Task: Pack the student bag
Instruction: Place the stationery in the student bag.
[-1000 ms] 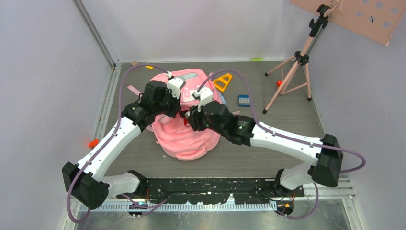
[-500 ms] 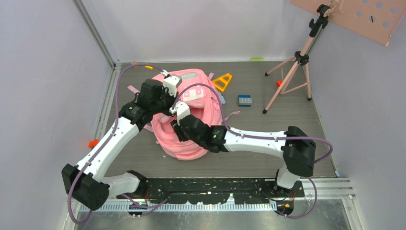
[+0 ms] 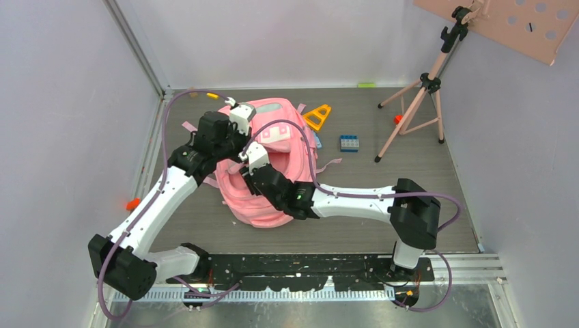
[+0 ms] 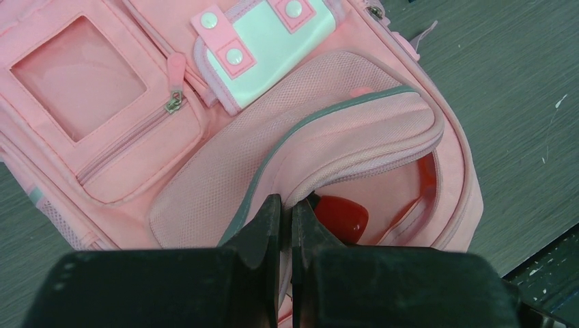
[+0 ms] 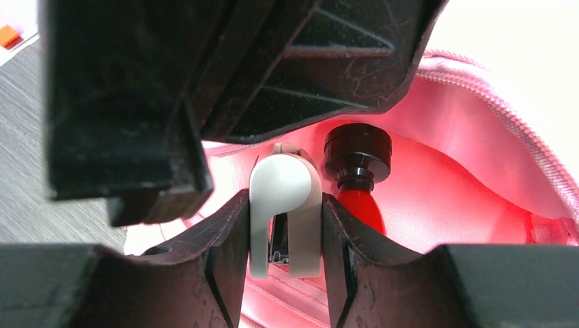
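The student bag (image 3: 266, 208) lies mid-table. Left gripper (image 4: 287, 205) pinches its flap (image 4: 341, 130) up; right gripper (image 5: 284, 205) is releasing a white object (image 5: 283, 181) at the mouth. A slipping flap would likely close the opening on it.

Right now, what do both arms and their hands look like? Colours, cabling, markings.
The left arm and right arm both have white links and black joint housings, with a white camera block at each wrist. A purple cable loops along each arm. A green light shows on the right arm. The left hand and right hand have matte black, scuffed fingers.
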### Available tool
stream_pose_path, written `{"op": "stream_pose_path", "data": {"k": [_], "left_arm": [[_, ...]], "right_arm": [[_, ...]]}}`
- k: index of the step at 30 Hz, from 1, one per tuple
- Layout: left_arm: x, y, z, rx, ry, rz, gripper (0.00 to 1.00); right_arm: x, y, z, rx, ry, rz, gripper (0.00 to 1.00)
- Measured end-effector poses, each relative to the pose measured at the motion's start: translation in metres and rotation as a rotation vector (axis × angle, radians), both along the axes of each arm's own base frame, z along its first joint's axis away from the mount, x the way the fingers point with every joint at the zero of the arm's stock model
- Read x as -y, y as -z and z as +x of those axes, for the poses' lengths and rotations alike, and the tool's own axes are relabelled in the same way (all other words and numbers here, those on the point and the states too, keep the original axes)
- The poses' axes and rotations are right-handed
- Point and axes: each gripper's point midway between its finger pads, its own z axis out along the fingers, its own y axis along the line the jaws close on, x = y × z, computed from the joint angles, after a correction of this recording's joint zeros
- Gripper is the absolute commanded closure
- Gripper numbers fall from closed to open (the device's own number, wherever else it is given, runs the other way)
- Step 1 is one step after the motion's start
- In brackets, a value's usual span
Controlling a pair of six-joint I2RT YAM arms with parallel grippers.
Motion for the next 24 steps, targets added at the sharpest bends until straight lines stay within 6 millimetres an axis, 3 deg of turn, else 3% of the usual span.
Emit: {"op": "stream_pose_path", "data": {"k": [8,17,24], "left_arm": [[-0.001,-0.001,0.002,0.003,-0.007,-0.005,1.0],[0.001,0.001,-0.001,-0.003,0.006,-0.004,1.0],[0.0,0.002,-0.001,-0.007,0.001,0.003,1.0]], "right_arm": [[-0.003,-0.001,0.006,0.032,0.028,0.02,0.37],[-0.002,0.0,0.005,0.047,0.022,0.036,0.37],[0.021,-0.009,-0.012,0.046,0.003,0.03,0.35]]}}
